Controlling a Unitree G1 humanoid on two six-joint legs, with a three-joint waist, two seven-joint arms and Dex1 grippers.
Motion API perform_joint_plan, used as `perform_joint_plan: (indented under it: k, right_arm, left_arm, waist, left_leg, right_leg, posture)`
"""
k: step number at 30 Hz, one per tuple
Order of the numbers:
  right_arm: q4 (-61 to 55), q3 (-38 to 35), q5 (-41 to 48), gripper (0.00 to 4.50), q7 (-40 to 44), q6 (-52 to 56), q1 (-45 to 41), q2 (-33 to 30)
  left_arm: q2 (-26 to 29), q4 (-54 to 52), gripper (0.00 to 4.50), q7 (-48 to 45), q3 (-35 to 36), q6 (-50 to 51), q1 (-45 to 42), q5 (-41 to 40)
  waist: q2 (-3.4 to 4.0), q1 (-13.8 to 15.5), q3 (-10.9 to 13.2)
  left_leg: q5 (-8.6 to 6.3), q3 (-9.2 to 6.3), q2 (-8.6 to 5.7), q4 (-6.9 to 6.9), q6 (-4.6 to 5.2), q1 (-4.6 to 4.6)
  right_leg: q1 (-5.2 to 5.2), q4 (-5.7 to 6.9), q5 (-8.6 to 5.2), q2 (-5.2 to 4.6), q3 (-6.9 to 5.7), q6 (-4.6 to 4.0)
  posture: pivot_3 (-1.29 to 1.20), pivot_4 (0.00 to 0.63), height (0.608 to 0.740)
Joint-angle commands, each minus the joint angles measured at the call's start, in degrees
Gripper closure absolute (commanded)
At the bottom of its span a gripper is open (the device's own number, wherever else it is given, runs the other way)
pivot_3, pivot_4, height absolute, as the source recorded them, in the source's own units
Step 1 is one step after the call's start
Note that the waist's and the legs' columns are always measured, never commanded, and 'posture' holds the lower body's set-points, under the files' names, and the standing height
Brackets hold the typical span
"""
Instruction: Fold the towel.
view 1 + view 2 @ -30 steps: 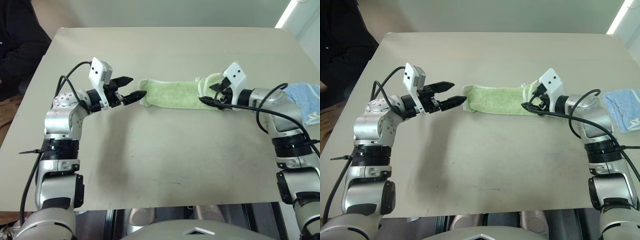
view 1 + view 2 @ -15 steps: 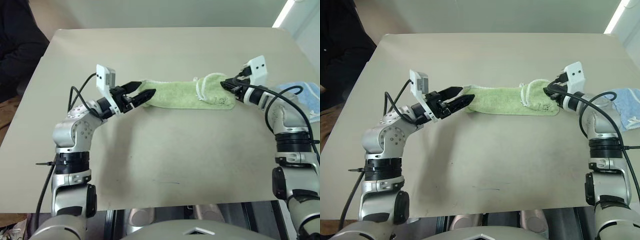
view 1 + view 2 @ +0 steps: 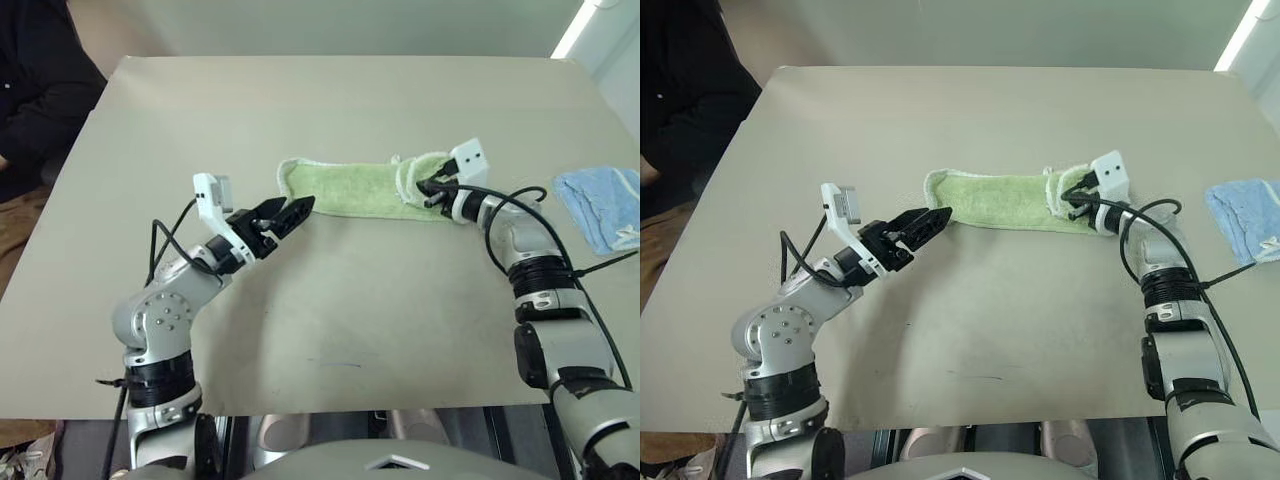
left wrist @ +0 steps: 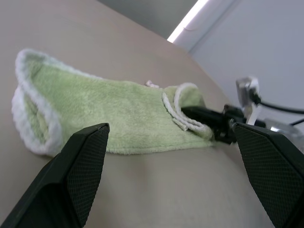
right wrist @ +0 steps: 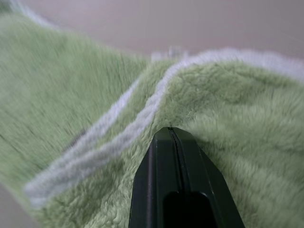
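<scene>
Right claw (image 5: pixel 173 137) is pinched closed against the folded light green terry-cloth towel (image 3: pixel 350 187); left claw (image 3: pixel 296 211) gapes wide, empty, on the beige counter (image 3: pixel 330 320).

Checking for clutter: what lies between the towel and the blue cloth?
Bare table; the right arm crosses the gap between towel and blue cloth, seen in the eye views.

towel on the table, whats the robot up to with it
The robot is partway through folding the towel, which lies on the table as a long narrow strip. The right claw is shut with its tips at the towel's right end, by the white edging; whether any cloth is actually pinched cannot be told. The left claw is open, next to the towel's left end without holding it. A blue cloth lies off to the right, untouched.
</scene>
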Motion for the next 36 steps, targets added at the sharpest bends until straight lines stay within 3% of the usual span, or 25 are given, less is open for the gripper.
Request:
perform_joint_plan:
  k: [1,6,10,14,18,30,33,36]
  right_arm:
    - [3.32,0.49,-1.74,4.48,-0.16,-2.07,-0.23,0.26]
    - [-1.66,-1.29,-0.19,4.48,1.0,-1.52,0.35,-0.3]
    - [-9.29,-2.75,1.19,4.48,1.26,0.62,1.34,-1.42]
    - [-16.88,-4.23,2.81,4.48,0.88,3.79,2.4,-2.28]
    - [-24.07,-6.04,4.41,4.48,0.07,6.94,3.35,-3.62]
    - [-32.69,-10.01,7.13,4.48,-2.33,12.19,3.71,-7.09]
    - [-34.03,-10.25,7.26,4.5,-2.59,13.03,4.21,-7.31]
    - [-34.59,-10.29,7.31,4.5,-2.92,13.45,4.55,-7.36]
  left_arm:
    - [-1.94,-1.88,0.0,6.28,1.02,1.71,0.13,-2.61]
    - [-7.09,3.21,0.0,19.88,2.0,7.91,-2.05,-4.31]
    - [-13.42,7.54,0.0,29.41,7.61,8.66,-6.22,-13.48]
    - [-16.23,13.47,0.0,35.09,10.69,6.16,-10.81,-17.51]
    - [-17.43,22.56,0.0,37.94,13.87,0.96,-15.43,-18.02]
    - [-15.6,36.94,0.0,35.0,13.24,-7.07,-22.11,-13.76]
    - [-15.87,37.0,0.61,34.75,13.05,-7.77,-22.49,-13.71]
    - [-15.71,35.91,1.67,34.82,12.72,-8.08,-22.17,-13.33]
  waist:
    - [-0.01,-0.04,0.0]
    - [-0.03,-0.02,0.02]
    - [-0.1,-0.01,0.07]
    - [-0.1,-0.01,0.08]
    - [-0.12,-0.01,0.09]
    - [-0.13,-0.03,0.11]
    - [-0.15,-0.05,0.13]
    - [-0.2,-0.12,0.17]
  left_leg:
    - [-0.05,0.01,0.01,-0.01,0.04,0.18]
    - [-0.26,0.0,0.02,-0.16,0.18,1.19]
    - [-0.24,0.05,0.01,-0.14,0.14,1.22]
    - [-0.18,0.15,0.01,-0.19,0.02,1.25]
    - [-0.04,0.2,-0.02,-0.2,-0.23,1.33]
    - [0.16,0.38,-0.26,-0.28,-0.26,1.43]
    - [0.17,0.36,-0.35,-0.31,-0.05,1.48]
    - [0.22,0.39,-0.4,-0.31,-0.09,1.45]
  right_leg:
    - [0.17,0.0,-0.01,0.0,0.01,-0.02]
    - [1.16,-0.07,-0.47,0.0,-0.01,-0.79]
    - [1.22,-0.07,-0.46,0.0,-0.01,-0.78]
    - [1.23,-0.07,-0.46,0.03,-0.01,-0.71]
    - [1.33,-0.09,-0.48,0.04,0.0,-0.61]
    - [1.42,-0.1,-0.66,0.11,0.04,-0.55]
    - [1.49,-0.12,-0.68,0.11,0.06,-0.51]
    - [1.49,-0.13,-0.72,0.12,0.07,-0.44]
  posture:
    - [0.0,0.15,0.74]
    - [0.0,0.15,0.74]
    - [0.0,0.15,0.74]
    - [0.0,0.15,0.74]
    - [0.0,0.15,0.74]
    - [0.0,0.15,0.74]
    - [0.0,0.15,0.74]
    - [0.0,0.15,0.74]
